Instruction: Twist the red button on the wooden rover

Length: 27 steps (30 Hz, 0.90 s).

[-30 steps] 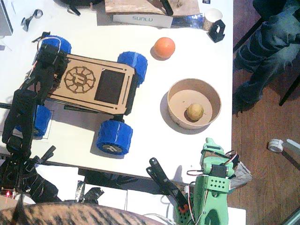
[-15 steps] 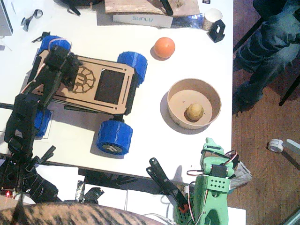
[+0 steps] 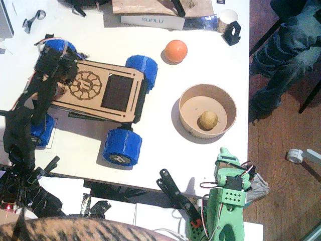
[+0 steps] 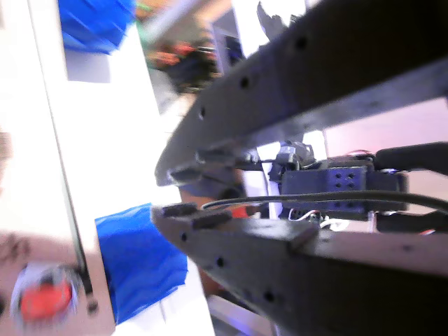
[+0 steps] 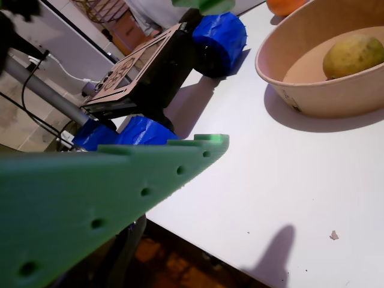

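Currently your left gripper (image 3: 56,61), black, sits over the far left end of the wooden rover (image 3: 108,93), which lies toward the far left corner of the white table (image 3: 150,150). From the fixed view you cannot tell how its jaws stand; in a wrist view the two dark fingers (image 4: 231,161) show a narrow gap between their tips, with nothing gripped. That same wrist view places the red button (image 4: 43,301), blurred, on the plywood deck at the lower left of the picture, apart from the fingertips and beside a blue wheel (image 4: 136,262). Your right gripper (image 3: 170,183), on the green arm (image 3: 228,201), rests at the table's near edge, well apart from the rover; whether it is open or shut cannot be told. A wooden bowl (image 3: 208,118) holding a yellowish fruit (image 3: 208,120) stands near the right edge. An orange ball (image 3: 176,50) lies toward the far edge, between the bowl and a white box (image 3: 153,21).
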Tool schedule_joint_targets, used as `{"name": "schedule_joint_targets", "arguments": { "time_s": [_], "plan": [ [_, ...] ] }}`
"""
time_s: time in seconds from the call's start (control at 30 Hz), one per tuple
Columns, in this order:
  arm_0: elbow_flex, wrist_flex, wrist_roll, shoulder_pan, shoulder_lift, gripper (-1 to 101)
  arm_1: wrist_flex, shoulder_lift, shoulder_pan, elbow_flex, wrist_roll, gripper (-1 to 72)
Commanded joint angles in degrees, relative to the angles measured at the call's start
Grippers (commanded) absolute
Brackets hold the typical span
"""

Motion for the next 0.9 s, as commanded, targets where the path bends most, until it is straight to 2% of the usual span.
{"name": "schedule_joint_targets", "arguments": {
  "time_s": [0.0,0.13,0.53,0.7,0.87],
  "plan": [
    [-0.18,2.55,-4.92,0.35,8.88,0,-0.26,-0.26,0.26,-0.35,0.0,20.4],
    [-0.18,2.64,-16.0,0.26,12.04,0,-0.26,-0.26,0.26,-0.35,0.0,20.4],
    [0.97,2.64,-40.61,-0.53,26.98,0,-0.26,-0.26,0.26,-0.35,0.0,20.4],
    [10.37,1.85,-48.16,-0.53,40.34,0,-0.26,-0.26,0.26,-0.35,0.0,20.4],
    [27.77,-4.04,-54.58,-0.62,60.47,0,-0.26,-0.26,0.26,-0.35,0.0,20.4]
  ]
}}
